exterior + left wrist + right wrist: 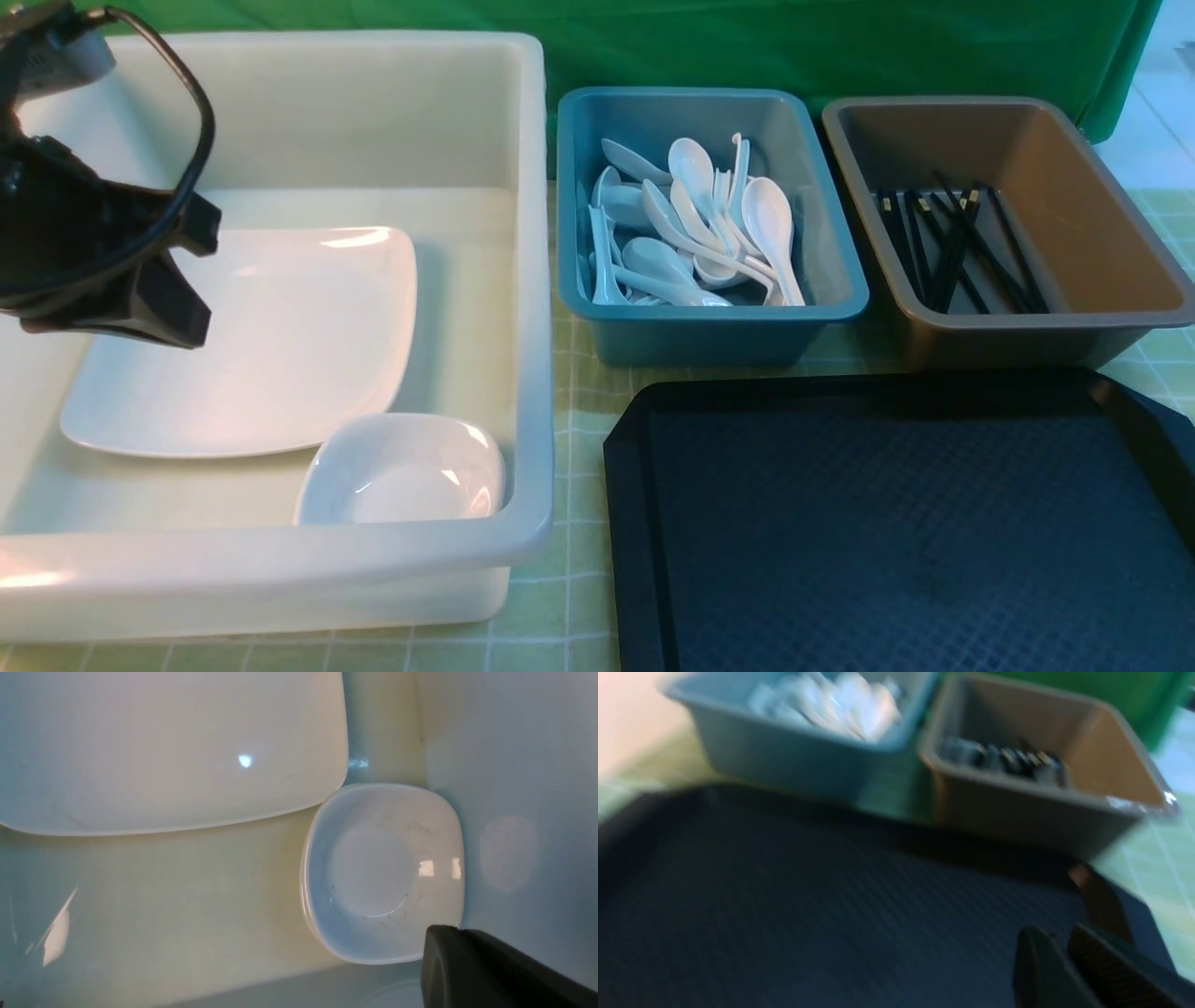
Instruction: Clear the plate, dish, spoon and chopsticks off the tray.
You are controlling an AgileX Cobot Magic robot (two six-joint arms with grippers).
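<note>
Plastic dominates: a big black rectangular serving tray (896,523) with cut corners, a raised rim and a fine diamond-textured surface lies near right on the table (569,579), which wears a pale green checked cloth, and nothing rests on the tray. To its left stands a large deep glossy white bin (532,280) holding the large glossy white rounded-rectangle plate (280,355), lying flat, and a small deep white square dish (401,471) at the bin's near right corner, just beside the plate. Beyond the tray, a blue rectangular bin (709,327) holds a heap of white glossy soup spoons (695,224) with deep oval bowls, and right of it a brown rectangular bin (1111,280) holds long thin black chopsticks (952,245) lying in a loose bundle. The front view shows the left pincer (140,308) hanging above the plate's left side, its dark jaws together and empty. The left wrist view adds the dish's smooth hollow close up, its corner almost meeting the plate's edge, with both dark fingertips (467,970) at the frame's edge. The right pincer (1059,961) appears only in the blurred right wrist view, above the tray's right part, jaws parted by a narrow gap and holding nothing.
</note>
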